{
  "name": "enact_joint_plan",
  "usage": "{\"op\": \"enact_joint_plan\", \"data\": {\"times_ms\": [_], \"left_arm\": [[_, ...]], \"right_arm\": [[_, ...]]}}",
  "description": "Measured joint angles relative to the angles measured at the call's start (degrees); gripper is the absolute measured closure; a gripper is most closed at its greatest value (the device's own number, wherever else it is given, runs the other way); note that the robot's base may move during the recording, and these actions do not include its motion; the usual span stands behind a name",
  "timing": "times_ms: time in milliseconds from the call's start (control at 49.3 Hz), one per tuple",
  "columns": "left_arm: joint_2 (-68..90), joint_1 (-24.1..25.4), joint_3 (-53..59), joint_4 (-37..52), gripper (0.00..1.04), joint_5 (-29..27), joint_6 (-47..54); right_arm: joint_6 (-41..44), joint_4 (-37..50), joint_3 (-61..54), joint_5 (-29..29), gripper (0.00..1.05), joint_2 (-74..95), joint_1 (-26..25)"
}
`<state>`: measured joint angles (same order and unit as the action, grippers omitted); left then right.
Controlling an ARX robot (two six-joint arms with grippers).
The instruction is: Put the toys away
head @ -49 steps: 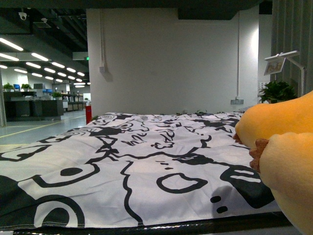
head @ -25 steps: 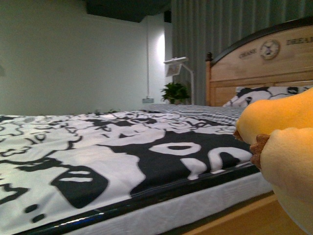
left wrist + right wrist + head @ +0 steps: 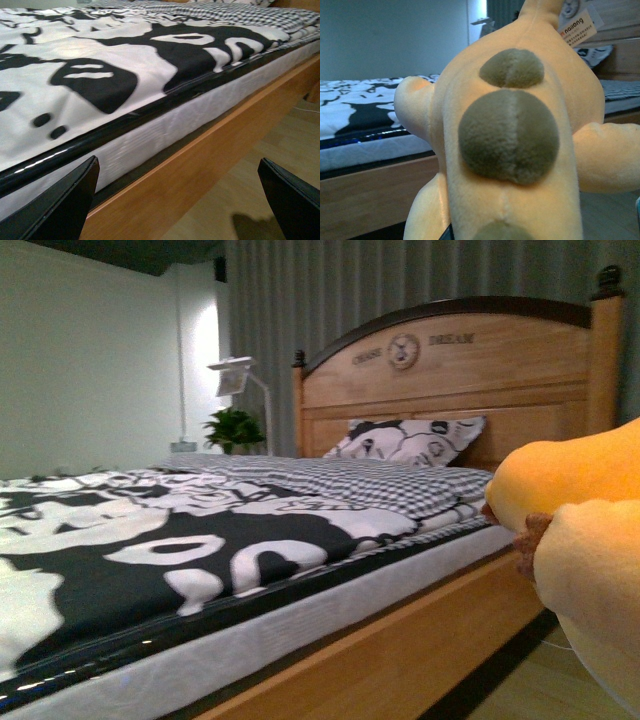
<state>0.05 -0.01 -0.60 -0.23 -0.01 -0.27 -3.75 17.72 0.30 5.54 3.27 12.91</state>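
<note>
Currently mid-carry: plush toy point(image 3: 510, 135) is at mattress height beside the bed point(image 3: 420, 640). The right gripper's jaws are hidden behind it, but it reads as clamped on the toy. Left gripper point(image 3: 177, 165) is wide open and empty. Next move needs a storage spot (none in view), then lower and release.

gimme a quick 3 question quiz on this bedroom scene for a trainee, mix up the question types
1. True or false: the left gripper holds the soft orange-yellow plush animal.
2. The black-and-white patterned pillow lies in front of: A the wooden headboard, B a bookshelf, C a glass window.
3. Fill in: the round bumps on the plush's back are ___ in colour.
Key: 1 false; 2 A; 3 olive.
</note>
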Motion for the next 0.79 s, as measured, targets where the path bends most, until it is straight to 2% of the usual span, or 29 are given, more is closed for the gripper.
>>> {"op": "enact_joint_plan", "data": {"times_ms": [792], "left_arm": [[0.0,0.0,0.0,0.0,0.06,0.4,0.0]], "right_arm": [[0.2,-0.1,0.0,-0.5,0.97,0.0,0.0]]}}
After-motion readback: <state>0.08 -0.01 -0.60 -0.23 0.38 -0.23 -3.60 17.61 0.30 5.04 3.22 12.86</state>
